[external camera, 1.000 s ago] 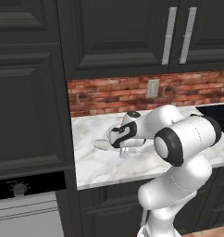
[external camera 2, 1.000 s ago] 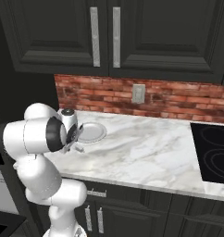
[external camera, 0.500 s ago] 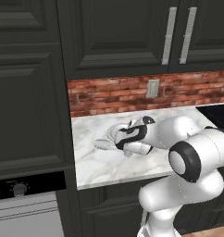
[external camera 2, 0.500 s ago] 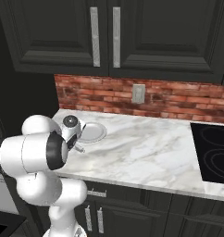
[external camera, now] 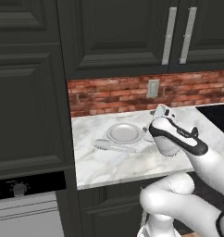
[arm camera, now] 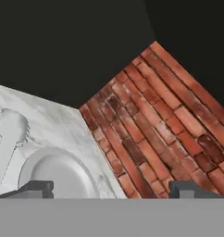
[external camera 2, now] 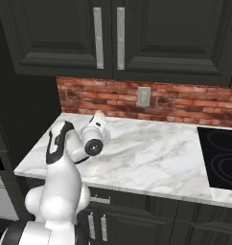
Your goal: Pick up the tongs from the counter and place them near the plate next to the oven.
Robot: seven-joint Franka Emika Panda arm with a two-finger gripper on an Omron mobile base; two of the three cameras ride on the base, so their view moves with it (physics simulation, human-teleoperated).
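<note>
No legible txt, labels or nos. on anything here.

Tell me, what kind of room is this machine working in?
A kitchen, computer-rendered: a marble worktop against a red brick wall, a plate with tongs beside it, and an oven in dark cabinets.

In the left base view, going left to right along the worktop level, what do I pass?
Oven control knob → tongs lying on the marble just in front of the plate → wall outlet on the brick → robot's wrist, with the gripper at its far end → black cooktop at the right edge.
</note>
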